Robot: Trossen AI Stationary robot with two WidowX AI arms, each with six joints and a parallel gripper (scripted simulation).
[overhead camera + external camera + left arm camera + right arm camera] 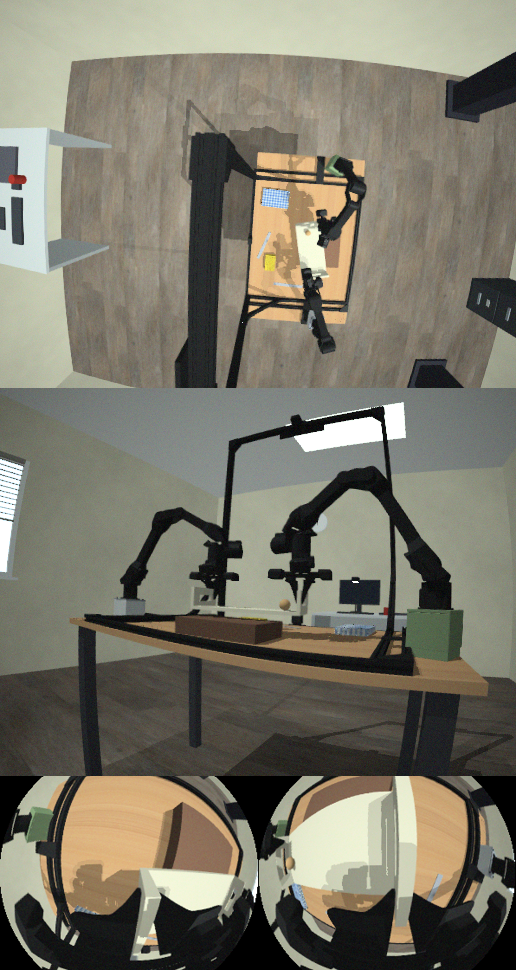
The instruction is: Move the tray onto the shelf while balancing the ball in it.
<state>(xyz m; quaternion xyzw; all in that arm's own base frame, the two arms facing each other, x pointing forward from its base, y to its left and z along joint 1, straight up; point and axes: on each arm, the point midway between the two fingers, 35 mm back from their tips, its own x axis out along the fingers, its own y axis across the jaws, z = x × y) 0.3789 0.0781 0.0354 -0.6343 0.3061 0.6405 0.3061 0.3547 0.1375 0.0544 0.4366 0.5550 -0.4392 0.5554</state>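
Note:
A cream tray (pixel 311 252) (pixel 245 610) (pixel 195 886) (pixel 345 832) with upright end walls hangs roughly level above the table, beside and higher than the brown shelf (pixel 334 252) (pixel 215 628) (pixel 208 847). An orange ball (pixel 307 232) (pixel 284 604) (pixel 290 863) rests on the tray near its left-arm end; it is hidden in the left wrist view. My left gripper (pixel 300 593) (pixel 145 891) is shut on the tray's end wall by the ball. My right gripper (pixel 399 891) is shut on the opposite end wall. Exact overlap of tray and shelf is unclear.
A blue gridded block (pixel 275 198) (pixel 355 630) and a yellow block (pixel 270 262) lie on the table, on the side away from the shelf. Thin pale strips (pixel 264 244) (pixel 435 888) lie there too. Black frame rails (pixel 354 240) border the table.

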